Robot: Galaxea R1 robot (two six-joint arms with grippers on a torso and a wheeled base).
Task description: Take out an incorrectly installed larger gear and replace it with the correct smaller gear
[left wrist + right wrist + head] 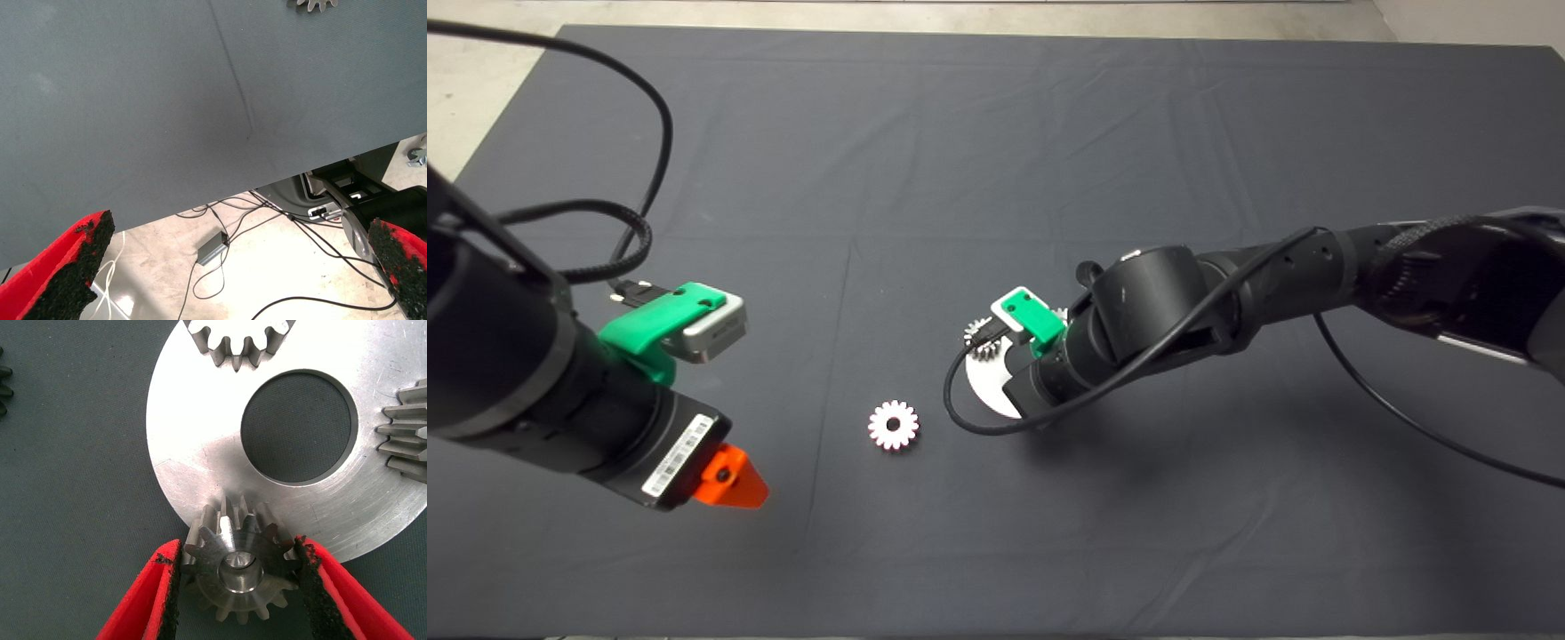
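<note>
The larger gear [893,425] lies flat on the mat, left of a round silver plate [989,391]; its teeth also show in the left wrist view [312,3]. My right arm [1138,311] reaches over the plate and hides its gripper from above. In the right wrist view my right gripper [237,547] is shut on the smaller gear [240,570], which is at the rim of the plate [200,453]. Two other small gears [237,343] [407,430] sit at the plate's edge. My left gripper [734,480] [243,227] is open and empty, above the mat left of the larger gear.
The plate has a wide round hole [297,427] in its middle. A dark gear edge [3,387] shows beside the plate. Cables and a small box [213,250] lie on the floor beyond the mat's edge.
</note>
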